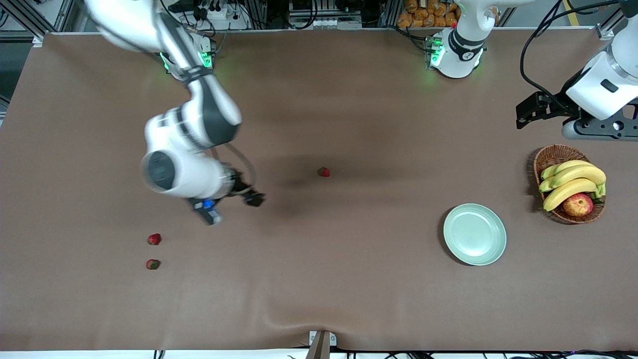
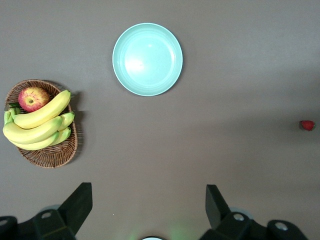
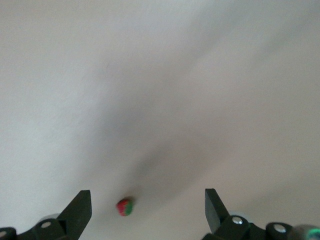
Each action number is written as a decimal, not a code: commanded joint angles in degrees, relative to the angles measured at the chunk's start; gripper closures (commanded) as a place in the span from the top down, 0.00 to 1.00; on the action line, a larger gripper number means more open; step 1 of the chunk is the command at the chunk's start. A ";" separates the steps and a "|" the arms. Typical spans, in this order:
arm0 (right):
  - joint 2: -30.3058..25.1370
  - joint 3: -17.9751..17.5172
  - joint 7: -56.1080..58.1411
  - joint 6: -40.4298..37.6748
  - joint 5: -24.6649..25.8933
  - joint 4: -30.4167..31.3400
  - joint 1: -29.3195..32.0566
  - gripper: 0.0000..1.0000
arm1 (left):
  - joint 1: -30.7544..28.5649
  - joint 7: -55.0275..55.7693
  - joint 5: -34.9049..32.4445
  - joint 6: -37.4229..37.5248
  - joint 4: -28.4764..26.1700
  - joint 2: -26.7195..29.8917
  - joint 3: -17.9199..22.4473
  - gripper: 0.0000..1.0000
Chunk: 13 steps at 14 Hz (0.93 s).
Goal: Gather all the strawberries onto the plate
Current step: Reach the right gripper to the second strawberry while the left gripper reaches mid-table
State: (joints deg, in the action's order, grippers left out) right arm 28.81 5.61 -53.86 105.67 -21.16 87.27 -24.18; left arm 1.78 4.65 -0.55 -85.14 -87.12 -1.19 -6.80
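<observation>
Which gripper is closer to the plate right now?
Left. The left gripper hangs over the table's left-arm end by the basket, near the plate; the right gripper is toward the other end.

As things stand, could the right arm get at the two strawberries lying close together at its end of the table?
Probably yes: the right gripper hangs open over bare table, and nothing stands between it and the two strawberries.

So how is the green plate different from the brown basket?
The plate is smooth, pale mint green and has nothing on it; the basket is brown, woven and holds bananas and an apple. The plate looks shallow, the basket deeper. Both are roundish and sit toward the left arm's end of the table.
</observation>
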 commanded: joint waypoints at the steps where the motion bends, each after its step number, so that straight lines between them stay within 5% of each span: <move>1: -0.68 -0.60 12.41 -1.95 2.08 1.06 6.67 1.00 | 0.24 0.36 -0.86 0.15 0.81 -1.01 -0.23 1.00; 7: 1.16 -0.34 38.00 1.80 17.98 1.06 18.80 1.00 | 4.88 0.88 0.54 -0.03 1.16 -6.79 -2.25 1.00; 13: 7.66 -0.34 47.19 13.40 19.49 0.18 23.48 1.00 | 21.03 15.27 5.12 -8.88 1.69 -17.59 -2.17 1.00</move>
State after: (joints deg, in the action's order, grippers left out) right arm 34.46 6.27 -6.56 116.12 -3.15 88.41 -0.92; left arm 17.57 15.65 4.00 -91.36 -87.10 -14.41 -9.50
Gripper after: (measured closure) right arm 0.000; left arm 0.000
